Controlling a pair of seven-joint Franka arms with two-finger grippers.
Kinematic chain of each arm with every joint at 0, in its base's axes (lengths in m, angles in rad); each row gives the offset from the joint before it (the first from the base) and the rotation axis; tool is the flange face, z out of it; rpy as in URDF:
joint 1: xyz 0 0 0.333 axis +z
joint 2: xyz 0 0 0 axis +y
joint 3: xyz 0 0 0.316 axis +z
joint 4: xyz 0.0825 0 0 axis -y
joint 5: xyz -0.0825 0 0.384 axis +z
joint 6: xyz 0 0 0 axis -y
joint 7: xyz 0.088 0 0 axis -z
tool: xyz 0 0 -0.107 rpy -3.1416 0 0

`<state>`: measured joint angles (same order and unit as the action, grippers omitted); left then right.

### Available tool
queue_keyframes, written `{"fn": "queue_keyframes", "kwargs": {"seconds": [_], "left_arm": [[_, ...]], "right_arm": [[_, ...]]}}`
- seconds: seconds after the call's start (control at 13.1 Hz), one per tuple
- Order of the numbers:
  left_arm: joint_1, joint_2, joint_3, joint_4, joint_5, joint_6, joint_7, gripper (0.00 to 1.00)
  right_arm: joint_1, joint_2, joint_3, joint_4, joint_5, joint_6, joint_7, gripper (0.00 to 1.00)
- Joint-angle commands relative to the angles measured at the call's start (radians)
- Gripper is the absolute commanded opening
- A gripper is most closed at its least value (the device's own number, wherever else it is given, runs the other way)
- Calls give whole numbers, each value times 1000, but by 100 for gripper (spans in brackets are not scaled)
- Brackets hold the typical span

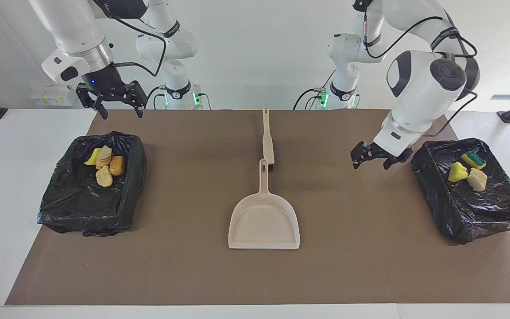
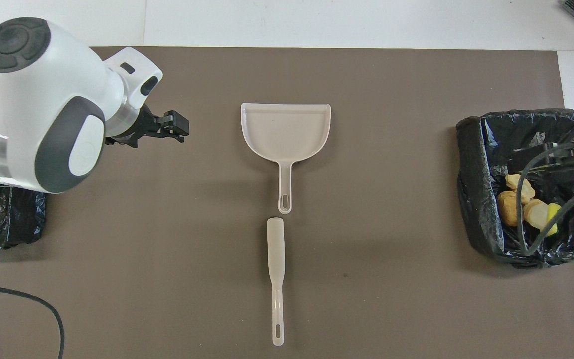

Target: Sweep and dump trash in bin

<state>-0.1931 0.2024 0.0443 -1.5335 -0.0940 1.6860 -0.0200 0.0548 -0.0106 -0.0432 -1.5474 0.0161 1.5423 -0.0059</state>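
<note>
dustpan [image 1: 264, 221] empty mid-counter | trash [image 1: 104, 166] binned | left gripper [image 1: 375, 156], right gripper [image 1: 113, 102] well off dustpan, jaws wide, holding nothing | retreat clear of bins

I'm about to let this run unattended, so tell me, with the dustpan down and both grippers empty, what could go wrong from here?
1. The left gripper, open and empty, hangs high over the mat right beside a bin; a low sideways swing could snag its loose black liner.
2. The right gripper, also open, hangs over the other bin, where trash is piled against the wall nearest the robots; a dip there could knock pieces out.
3. The dustpan and brush lie end to end, so grabbing one may nudge the other.
</note>
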Motion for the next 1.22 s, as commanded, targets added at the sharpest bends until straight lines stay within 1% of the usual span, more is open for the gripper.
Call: {"fn": "queue_keyframes", "kwargs": {"seconds": [0.0,0.08,0.23,0.3,0.46,0.53,0.76,0.91,1.14], "left_arm": [[63,-102,-7,-69,38,-55,139,100],[66,-125,-6,-85,54,-66,143,100],[64,-142,-6,-76,86,-106,141,100],[64,-165,-6,-82,92,-130,147,100],[78,-239,-3,-141,94,-127,192,100],[101,-251,-4,-151,94,-127,206,100],[106,-253,-4,-151,94,-132,213,100],[110,-236,-3,-117,93,-140,206,100],[107,-235,-3,-114,93,-149,203,100]], "right_arm": [[-13,-8,3,-8,18,2,-12,100],[-13,-8,3,-8,18,2,-12,100],[-13,-8,5,-8,18,2,-12,100],[-13,-8,5,-8,18,2,-12,100],[-13,-8,5,-8,18,2,-12,100],[-13,-8,5,-8,18,2,-12,100],[-13,-8,5,-8,18,2,-12,100],[-13,-8,5,-8,18,2,-12,100],[-13,-8,5,-8,18,2,-12,100]]}}
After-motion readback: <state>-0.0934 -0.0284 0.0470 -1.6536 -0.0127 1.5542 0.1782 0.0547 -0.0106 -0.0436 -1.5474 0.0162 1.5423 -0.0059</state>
